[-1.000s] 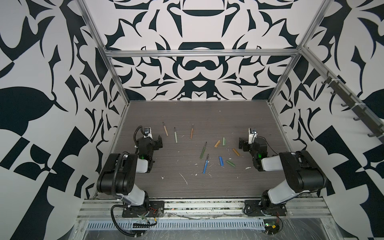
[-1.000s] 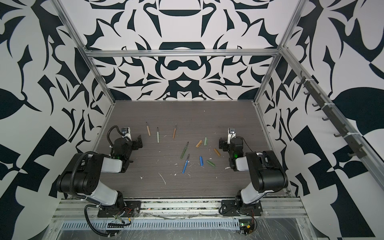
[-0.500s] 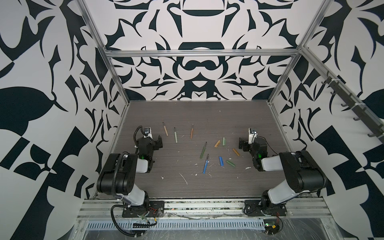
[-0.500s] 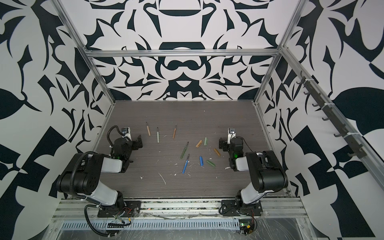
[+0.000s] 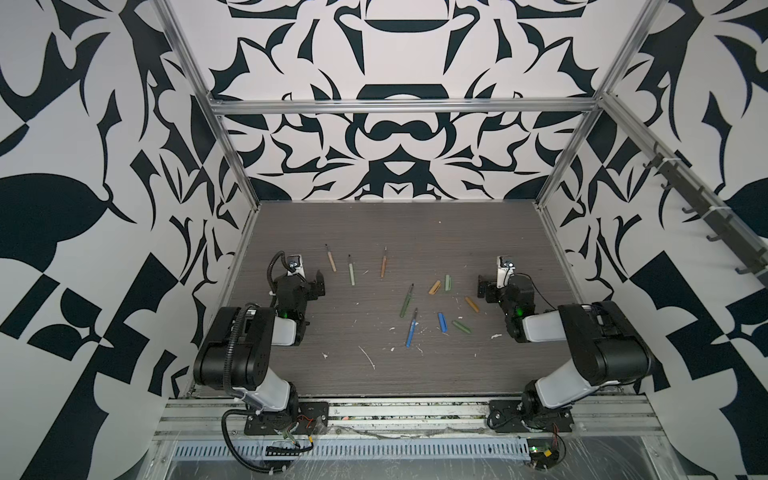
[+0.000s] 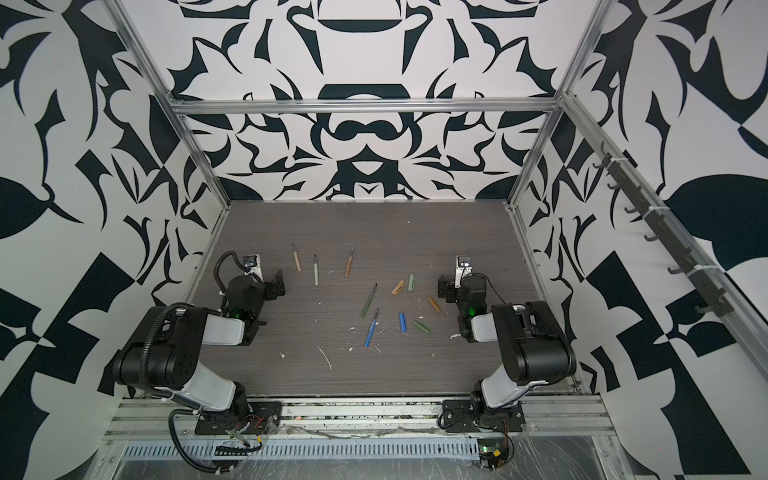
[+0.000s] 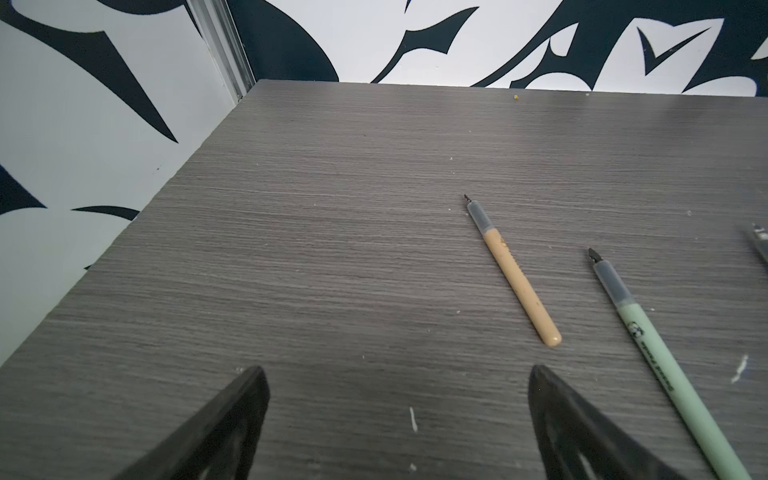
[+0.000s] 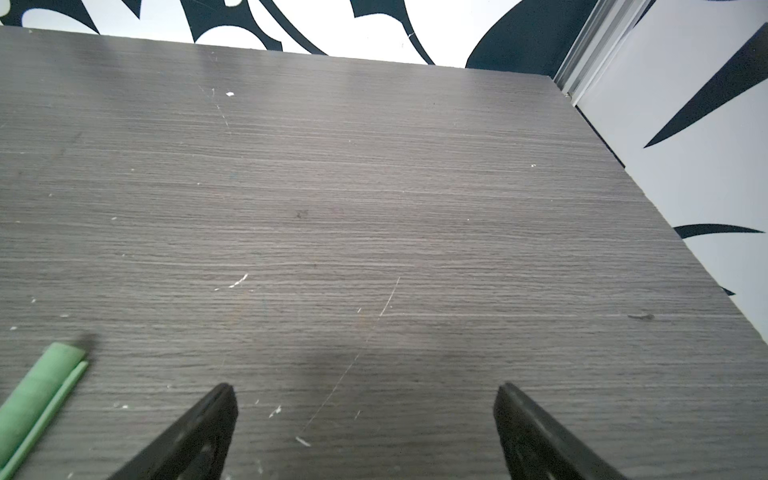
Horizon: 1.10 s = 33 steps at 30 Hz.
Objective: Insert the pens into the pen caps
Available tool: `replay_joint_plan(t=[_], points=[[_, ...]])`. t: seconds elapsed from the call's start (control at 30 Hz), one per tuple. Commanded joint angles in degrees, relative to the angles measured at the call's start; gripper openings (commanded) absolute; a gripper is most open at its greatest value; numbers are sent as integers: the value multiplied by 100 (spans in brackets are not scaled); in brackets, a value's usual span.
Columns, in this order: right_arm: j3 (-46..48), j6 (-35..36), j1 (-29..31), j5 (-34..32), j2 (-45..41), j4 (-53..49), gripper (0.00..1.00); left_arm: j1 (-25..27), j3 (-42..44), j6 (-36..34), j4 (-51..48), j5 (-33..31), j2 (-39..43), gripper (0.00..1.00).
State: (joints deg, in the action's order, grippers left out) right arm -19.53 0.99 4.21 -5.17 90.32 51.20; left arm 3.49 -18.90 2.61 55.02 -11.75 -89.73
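Currently, in both top views, left end effector [image 5: 316, 284] and right end effector [image 5: 483, 289] are gaping wide, empty, over the counter [image 5: 374, 232]. Left wrist view is showing the tan pen [image 7: 515, 274] nearby; right wrist view, the pale green cap [image 8: 37, 390].

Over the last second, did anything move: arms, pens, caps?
Nothing visibly changed. The left gripper and right gripper stay parked, jaws open and empty. The slim blue pen, short blue pen cap and the other scattered pens and caps lie where they were on the grey wood-grain table.
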Motion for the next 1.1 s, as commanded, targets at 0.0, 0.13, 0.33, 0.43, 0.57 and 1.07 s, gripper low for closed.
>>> replay_joint_plan(t=[0.0, 0.13, 0.33, 0.43, 0.57, 1.07], points=[[-72, -47, -8, -32, -107, 137, 100, -23, -105, 37, 32, -38, 13, 99], [-100, -200, -12, -435, -186, 65, 100, 21, -84, -17, 83, -292, 110, 99], [-1891, -638, 23, -1135, -1328, -3587, 100, 126, -727, 233, -2385, -504, 1946, 99], [-3171, -1847, 35, -1498, -1557, -5735, 100, 130, -1641, 1091, -3996, -434, 2636, 99], [-4080, -3465, -68, -1212, -1422, -7435, 100, 117, -3147, 3082, -6820, -578, 3138, 99], [-3480, -3042, 1098, -137, -2343, -8540, 36, 3, -2705, 3300, -7800, 1343, 5049, 96]])
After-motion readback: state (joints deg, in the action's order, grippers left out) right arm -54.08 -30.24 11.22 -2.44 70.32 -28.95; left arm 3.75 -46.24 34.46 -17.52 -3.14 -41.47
